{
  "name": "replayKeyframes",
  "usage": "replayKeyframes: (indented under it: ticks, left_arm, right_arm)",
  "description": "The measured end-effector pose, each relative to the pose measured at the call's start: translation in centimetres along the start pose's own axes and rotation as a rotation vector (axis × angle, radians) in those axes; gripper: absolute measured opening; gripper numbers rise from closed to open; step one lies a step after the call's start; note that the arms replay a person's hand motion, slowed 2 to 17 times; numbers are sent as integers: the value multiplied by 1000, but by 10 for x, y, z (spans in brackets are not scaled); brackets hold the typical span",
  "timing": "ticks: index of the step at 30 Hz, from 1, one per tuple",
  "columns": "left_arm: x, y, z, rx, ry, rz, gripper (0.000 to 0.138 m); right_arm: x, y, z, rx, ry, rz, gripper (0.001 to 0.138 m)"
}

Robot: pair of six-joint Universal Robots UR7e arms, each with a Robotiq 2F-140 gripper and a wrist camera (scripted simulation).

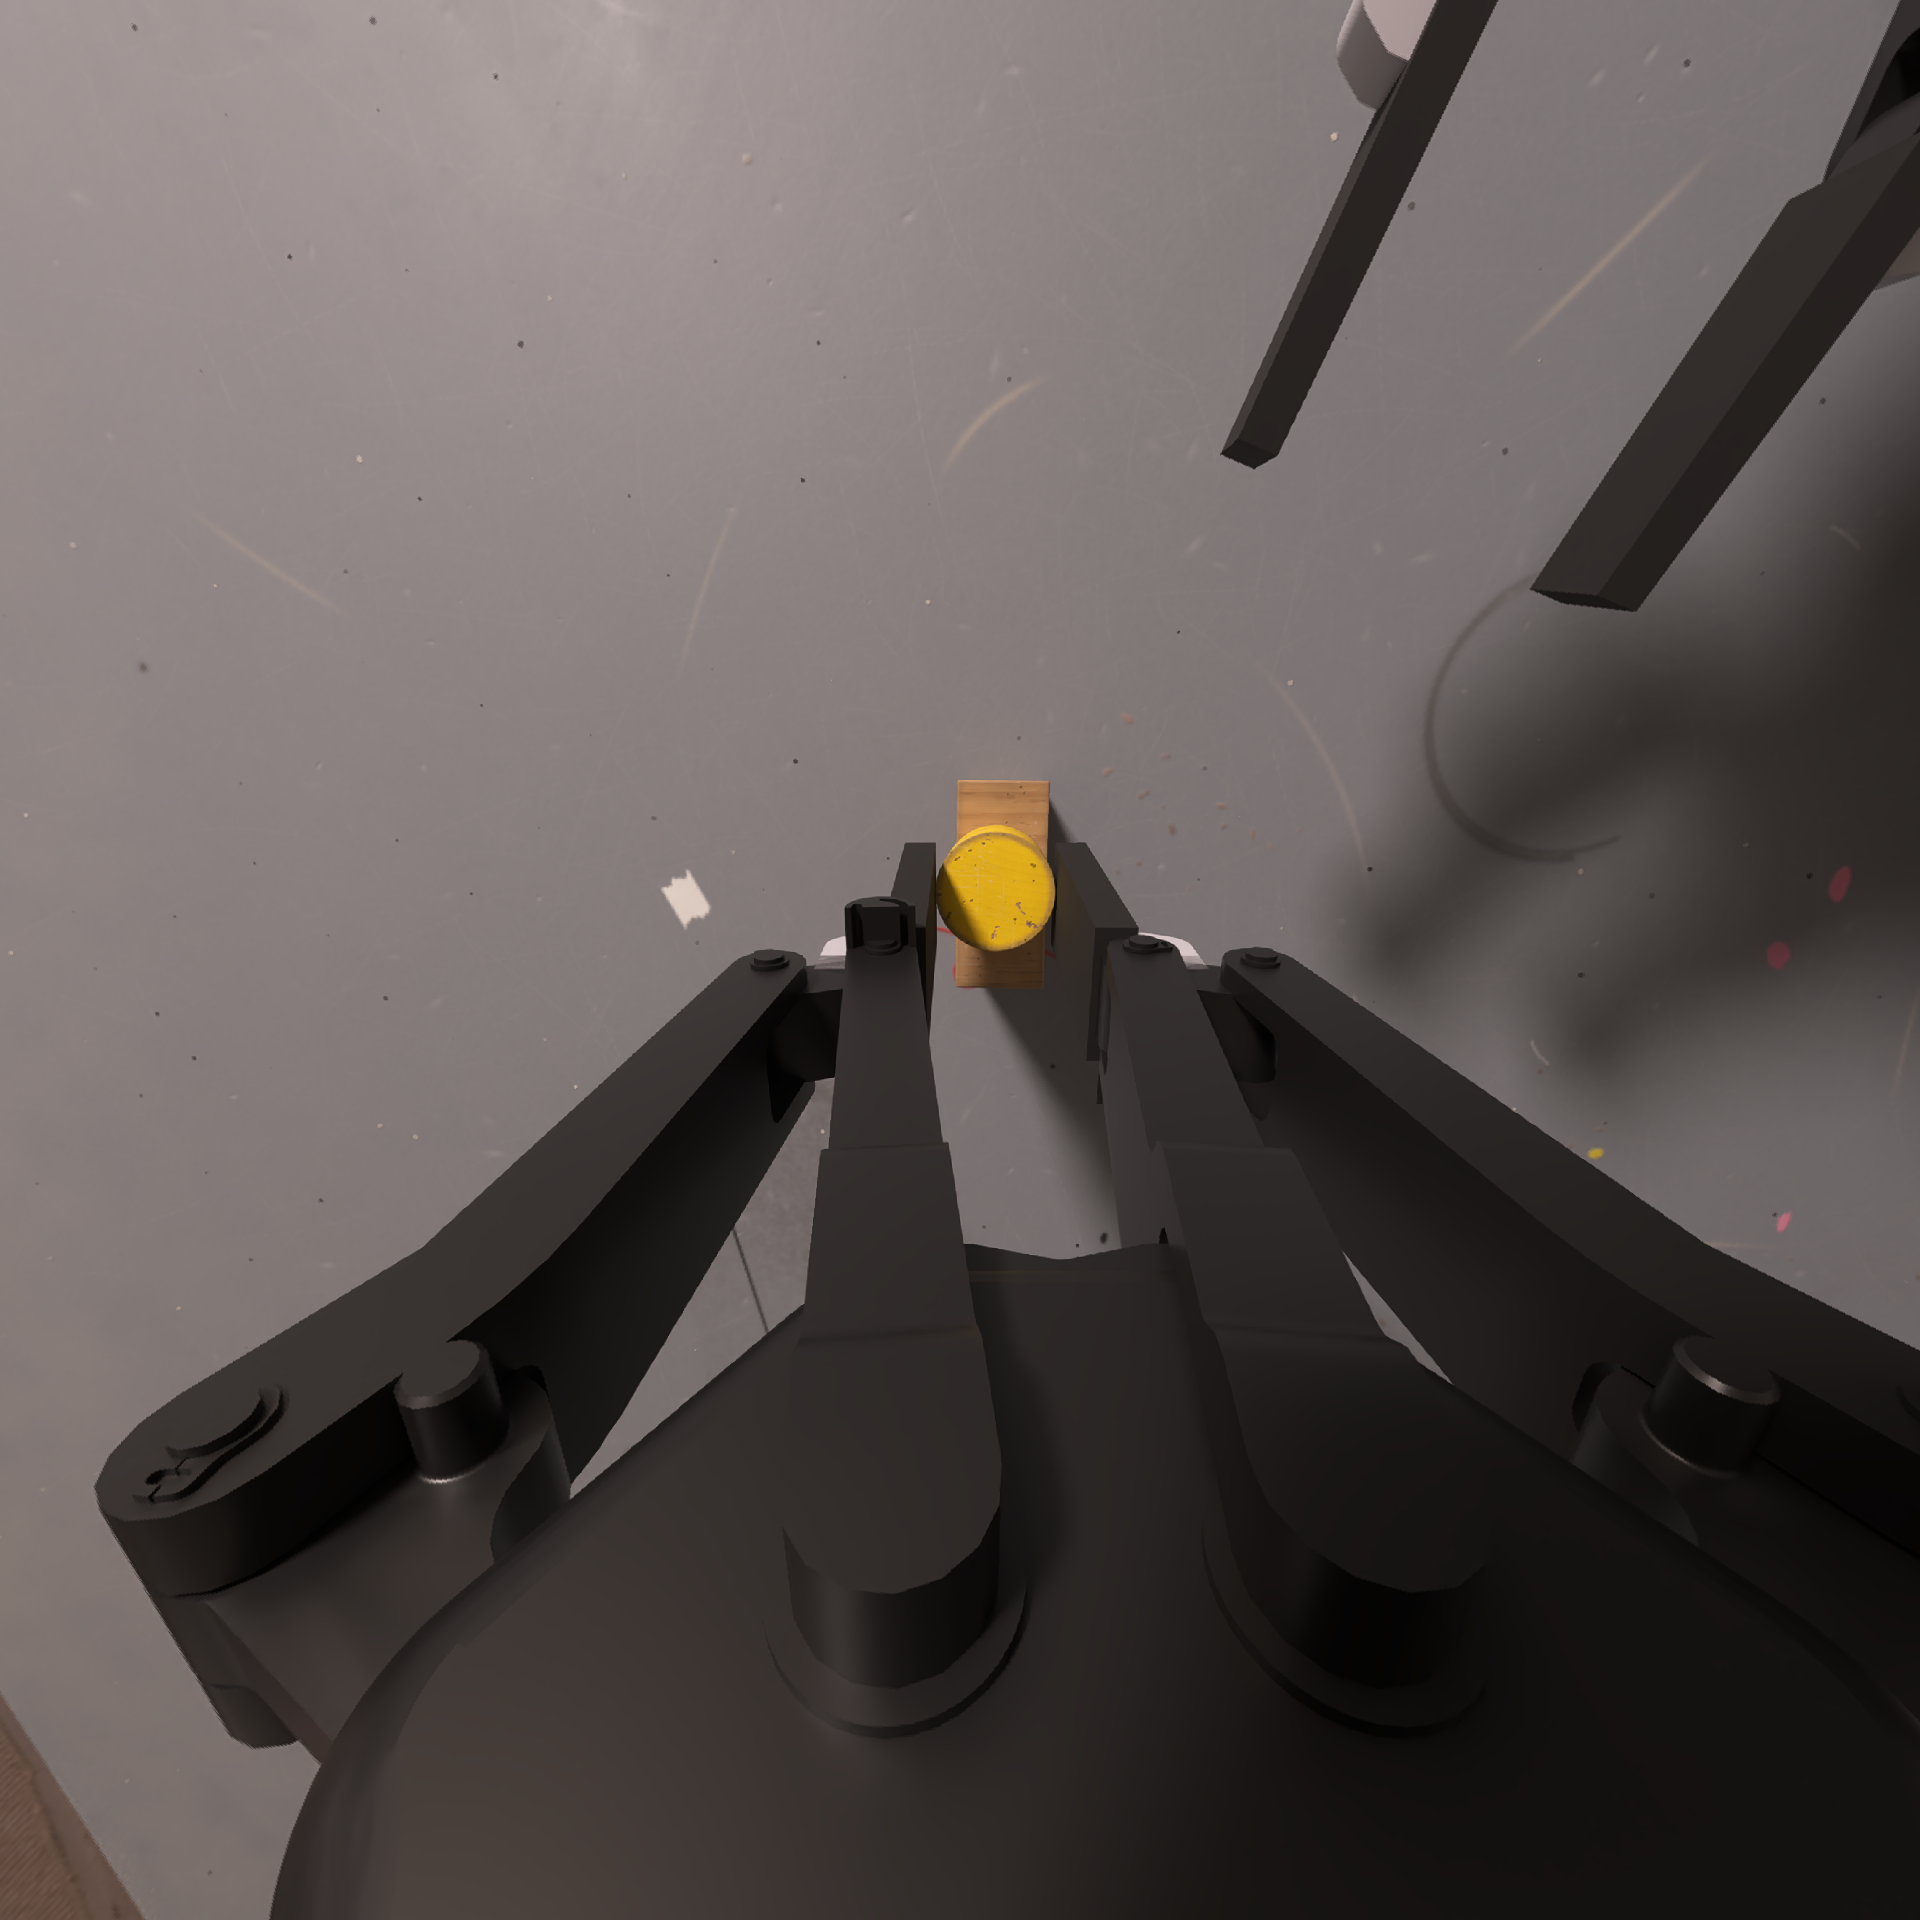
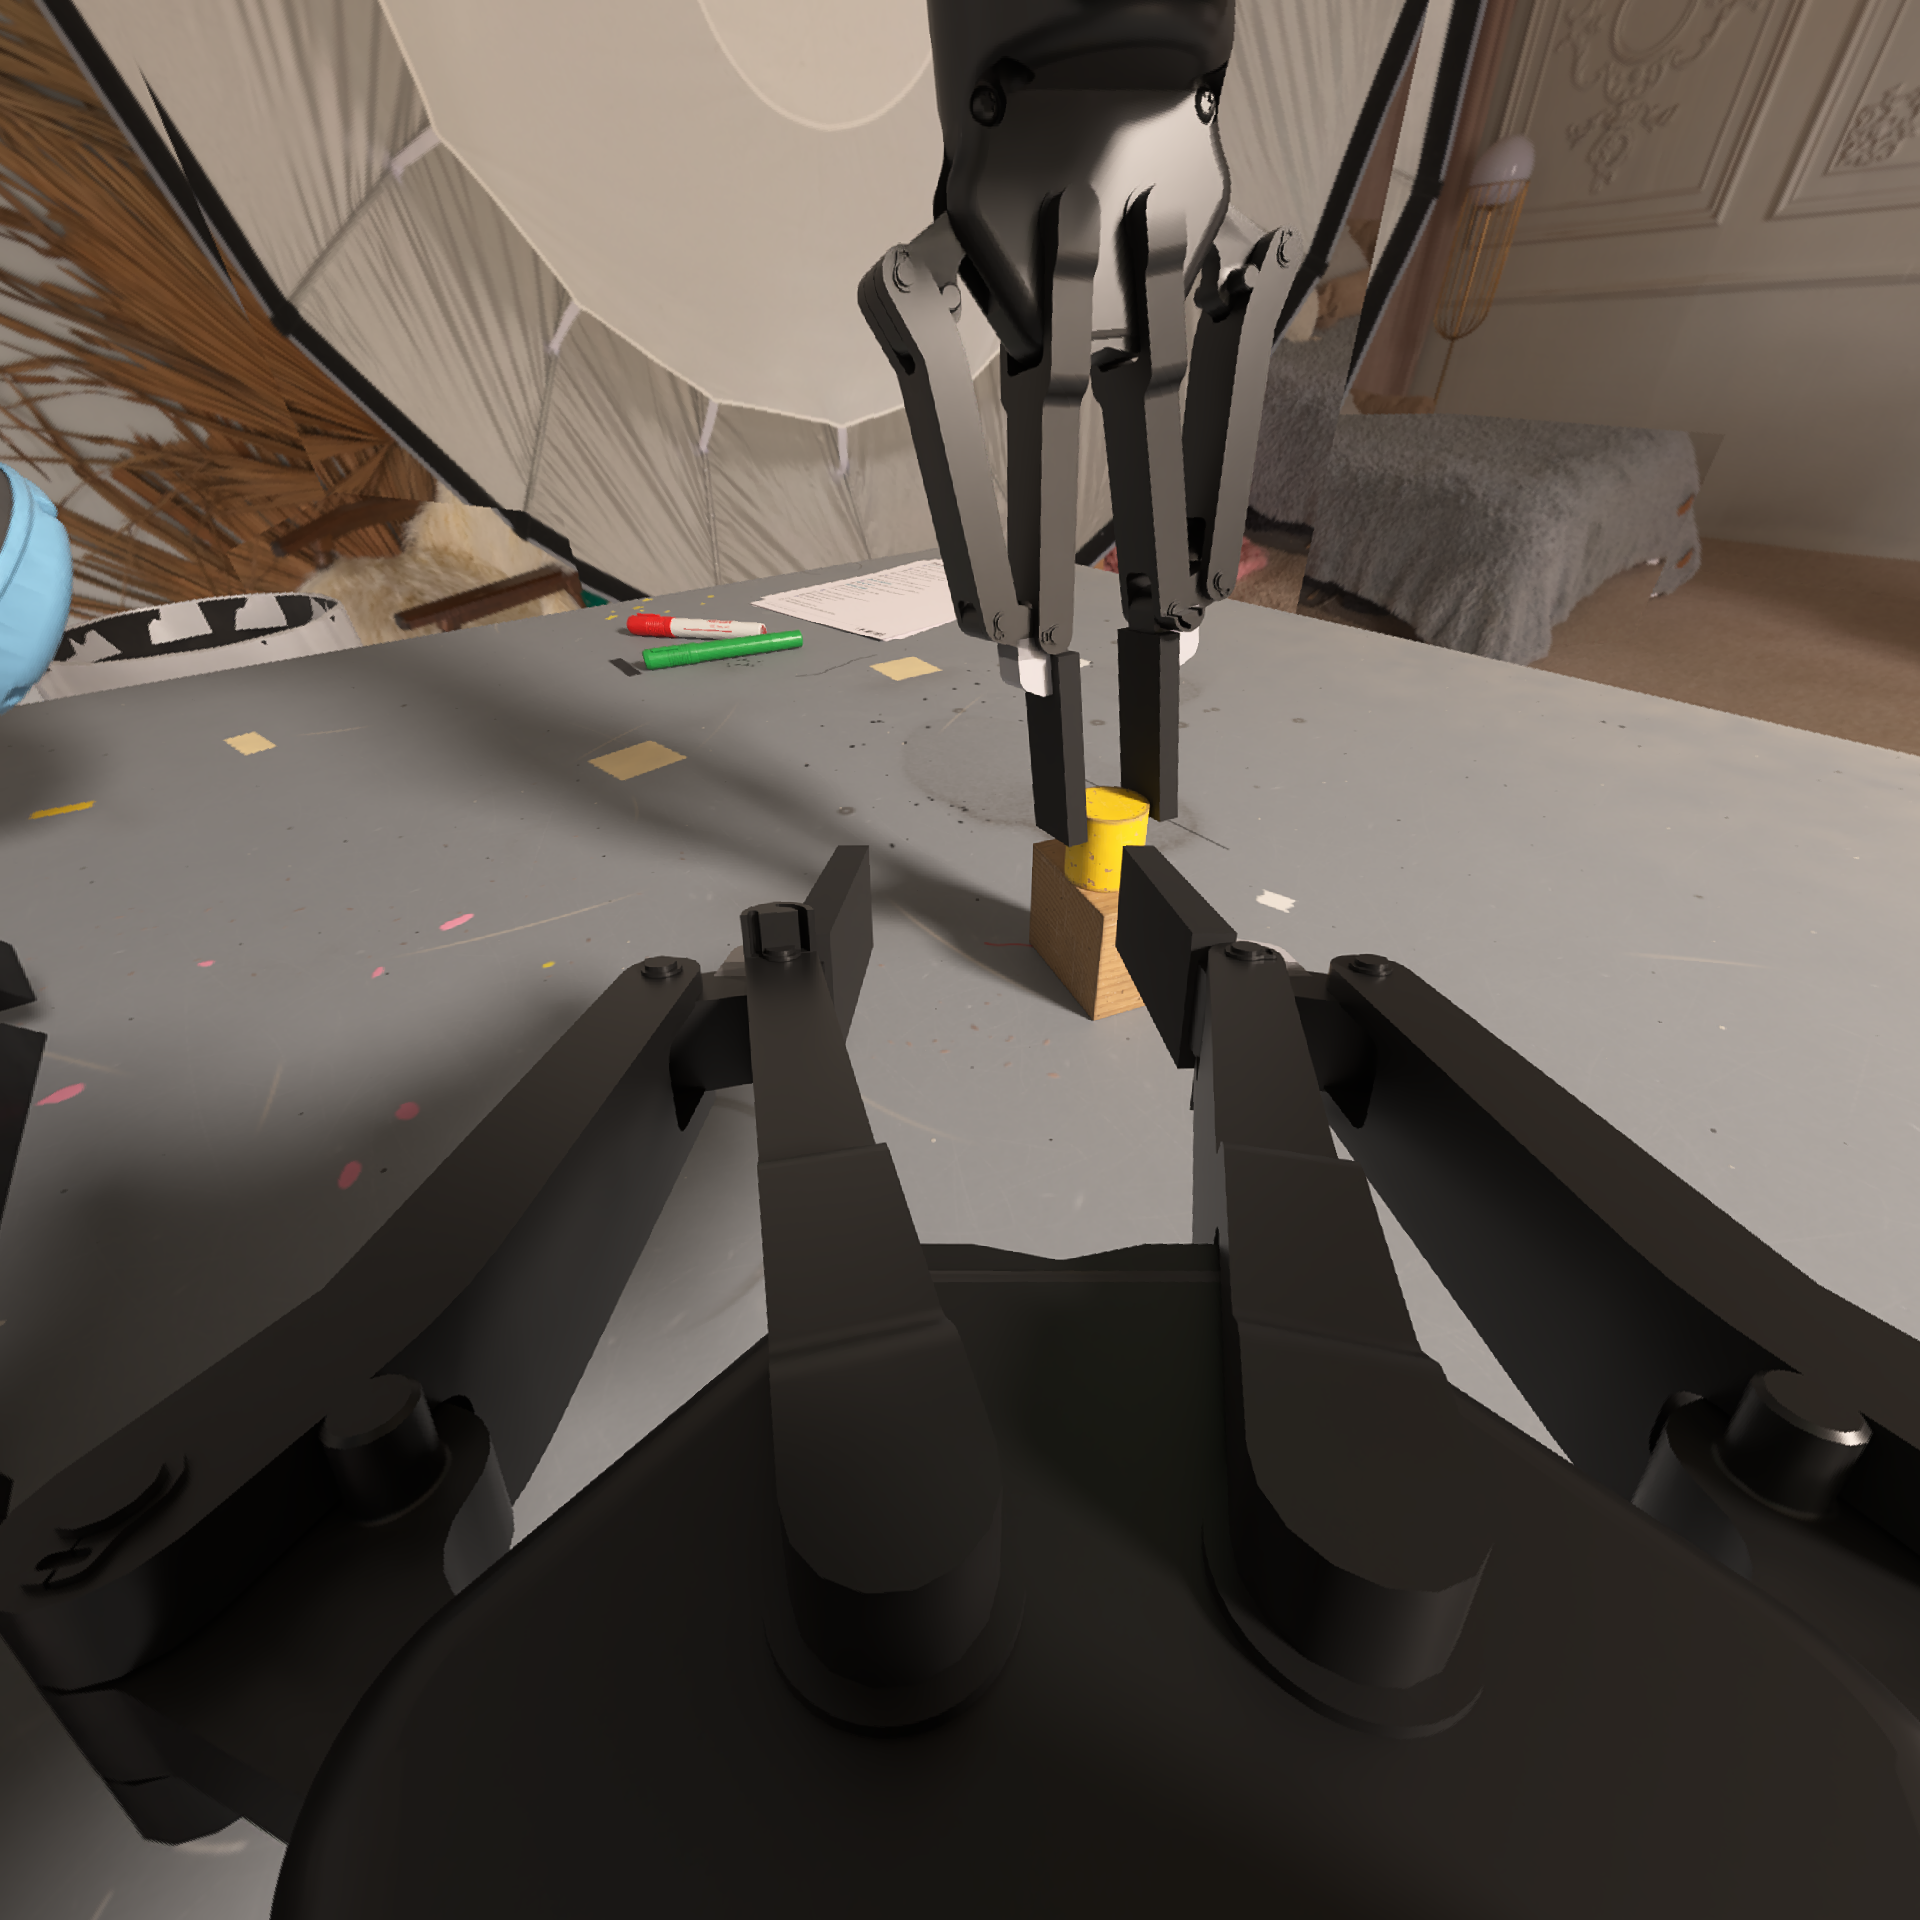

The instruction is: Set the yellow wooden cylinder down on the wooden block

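Observation:
The yellow wooden cylinder point(image 1: 995, 888) stands upright on top of the wooden block point(image 1: 1003, 805), which sits on the grey table point(image 1: 520, 623). My left gripper point(image 1: 995, 862) comes down from above and is slightly open around the yellow cylinder, one finger on each side. In the right wrist view the cylinder point(image 2: 1114, 847) appears to rest on the block point(image 2: 1086, 935), not held by the left gripper point(image 2: 1110, 821). My right gripper point(image 2: 992, 873) is open and empty, hovering close beside the block. It also shows in the left wrist view point(image 1: 1418, 525).
A red marker point(image 2: 696, 627), a green marker point(image 2: 722, 649) and a sheet of paper point(image 2: 873, 597) lie at the table's far side. Yellow tape patches point(image 2: 637, 758) and a white scrap point(image 1: 686, 899) mark the surface. The table edge point(image 2: 1662, 686) runs along the far side.

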State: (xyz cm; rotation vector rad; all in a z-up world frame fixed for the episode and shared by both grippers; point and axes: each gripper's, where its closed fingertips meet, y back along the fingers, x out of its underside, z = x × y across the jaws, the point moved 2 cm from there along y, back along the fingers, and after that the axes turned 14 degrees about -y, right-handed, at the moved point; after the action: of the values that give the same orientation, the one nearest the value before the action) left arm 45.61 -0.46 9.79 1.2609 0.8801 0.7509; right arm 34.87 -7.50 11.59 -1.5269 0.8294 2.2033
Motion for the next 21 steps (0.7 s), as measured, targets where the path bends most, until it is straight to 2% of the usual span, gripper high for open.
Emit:
replayKeyframes:
  ticks: [5, 7, 12, 17, 21]
  left_arm:
    - [0, 0, 0, 2, 3, -3, 30]
    - [1, 0, 0, 5, 3, 0, 37]
    - [4, 3, -2, 5, 2, 6, 40]
    - [13, 18, -3, -15, -6, 15, 43]
    - [28, 38, -2, -47, 2, 37, 44]
  right_arm:
    - [0, 0, 0, 0, 0, -1, 64]
    - [0, 0, 0, 1, 0, -1, 64]
    - [-1, 1, -1, 4, 1, -4, 64]
    - [-2, 2, -1, 8, 1, -11, 64]
    - [-3, 3, -2, 7, -4, -19, 64]
